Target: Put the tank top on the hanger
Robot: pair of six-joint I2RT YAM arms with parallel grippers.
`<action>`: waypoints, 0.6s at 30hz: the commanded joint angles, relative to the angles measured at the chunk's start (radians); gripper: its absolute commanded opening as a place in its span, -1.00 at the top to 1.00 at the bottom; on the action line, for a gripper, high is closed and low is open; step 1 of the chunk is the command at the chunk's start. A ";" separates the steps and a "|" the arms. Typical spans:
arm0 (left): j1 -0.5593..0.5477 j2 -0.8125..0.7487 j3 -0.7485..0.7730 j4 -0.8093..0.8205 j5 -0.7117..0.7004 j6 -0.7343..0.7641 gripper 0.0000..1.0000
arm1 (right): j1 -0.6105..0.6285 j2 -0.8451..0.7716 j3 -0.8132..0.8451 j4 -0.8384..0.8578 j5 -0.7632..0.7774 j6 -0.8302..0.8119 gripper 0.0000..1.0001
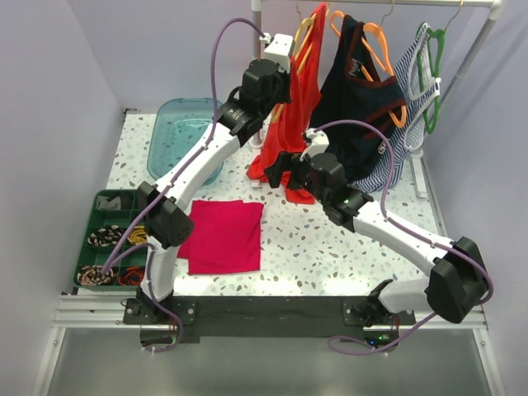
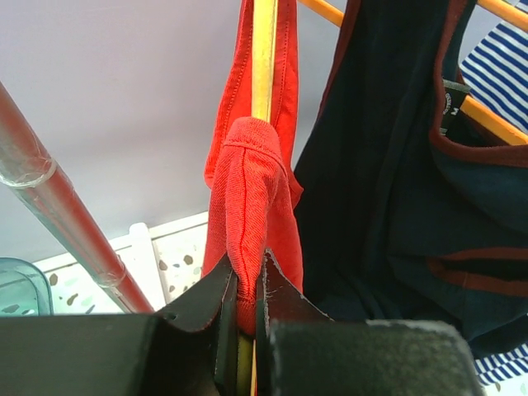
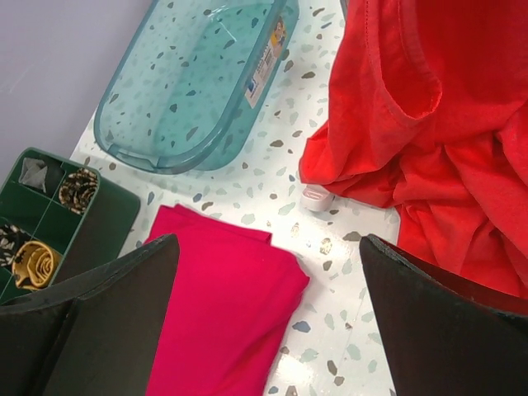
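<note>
**Top view.** The tank top [image 1: 299,99] is seen draped on the hanger [image 1: 302,40] at the rail [image 1: 371,5], with its lower part heaped on the table [image 1: 330,247]. The left gripper [image 1: 286,66] is raised at the upper strap. The right gripper [image 1: 272,169] is held low, beside the heaped cloth. A navy top [image 1: 363,91] hangs just to the right. A pink cloth [image 1: 223,235], a tub [image 1: 186,136] and a green tray [image 1: 111,239] are noted on the table.

**Left wrist view.** The jaws are clamped on a fold of the tank top's strap. The hanger's yellow arm runs up behind this fold, and the strap is looped over it. The navy top hangs close alongside.

**Right wrist view.** The jaws stand wide apart above the table, with the pink cloth seen below them. The crumpled lower part of the tank top lies at upper right, near one finger. Whether they touch cannot be told.
</note>
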 commanded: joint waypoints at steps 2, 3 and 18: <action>0.006 -0.036 0.035 0.118 0.009 -0.024 0.74 | 0.006 -0.040 0.028 0.005 0.017 -0.021 -0.92; 0.006 -0.055 0.029 0.119 0.009 -0.024 0.51 | 0.006 -0.043 0.028 0.004 0.019 -0.021 -0.92; 0.007 -0.473 -0.333 0.233 0.029 -0.003 -0.84 | 0.004 -0.203 0.016 -0.123 -0.009 -0.005 -0.97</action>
